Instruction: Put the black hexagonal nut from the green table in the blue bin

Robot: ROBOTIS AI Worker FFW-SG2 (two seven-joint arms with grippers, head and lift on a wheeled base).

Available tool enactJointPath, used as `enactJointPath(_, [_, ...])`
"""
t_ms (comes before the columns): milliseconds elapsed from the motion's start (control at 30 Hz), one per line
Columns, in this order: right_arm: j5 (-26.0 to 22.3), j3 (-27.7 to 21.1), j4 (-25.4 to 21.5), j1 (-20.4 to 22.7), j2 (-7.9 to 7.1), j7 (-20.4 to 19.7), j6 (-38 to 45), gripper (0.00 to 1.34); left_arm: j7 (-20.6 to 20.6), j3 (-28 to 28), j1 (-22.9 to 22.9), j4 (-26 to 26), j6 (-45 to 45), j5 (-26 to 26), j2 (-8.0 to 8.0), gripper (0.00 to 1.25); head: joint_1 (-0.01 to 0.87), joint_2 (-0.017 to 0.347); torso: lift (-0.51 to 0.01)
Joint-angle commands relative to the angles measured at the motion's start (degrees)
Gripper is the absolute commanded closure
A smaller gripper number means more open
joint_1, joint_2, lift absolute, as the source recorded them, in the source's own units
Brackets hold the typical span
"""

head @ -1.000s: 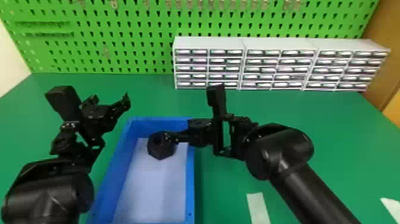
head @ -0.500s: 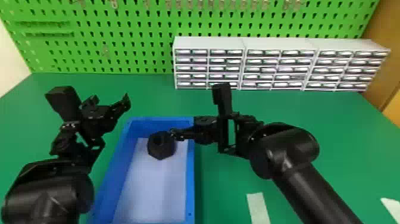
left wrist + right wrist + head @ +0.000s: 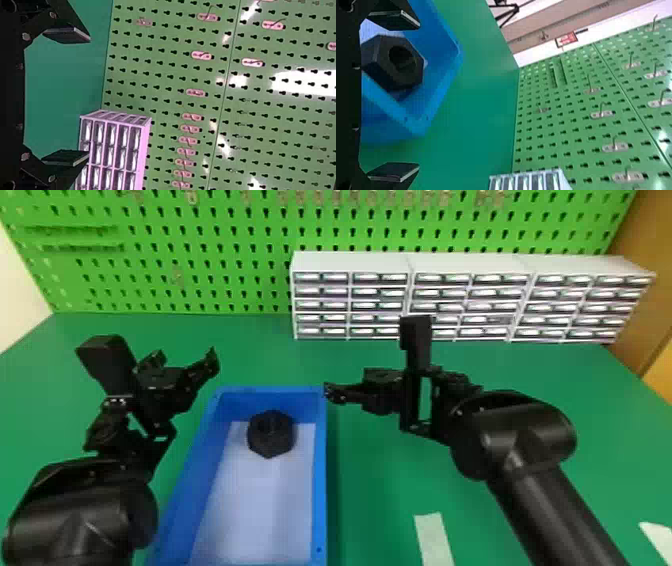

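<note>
The black hexagonal nut [image 3: 270, 435] lies inside the blue bin [image 3: 320, 490], toward its far end. Near that end's right corner is the right gripper [image 3: 331, 392], 2 fingers apart. The left gripper [image 3: 185, 359], left of the bin, also has 2 fingers spread.

Green table [image 3: 380, 500] | blue bin [image 3: 319, 490] | drawer units [image 3: 470, 292] | pale strips [image 3: 434, 540], perhaps tape
</note>
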Motion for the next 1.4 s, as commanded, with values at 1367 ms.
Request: enactJointPath(1367, [14.8, -26.7, -12.5, 8.7, -1.56, 0.0, 3.5, 0.06, 0.0, -0.2, 0.0, 0.0, 0.0, 0.2, -0.15, 0.24, 0.686, 0.051, -0.097])
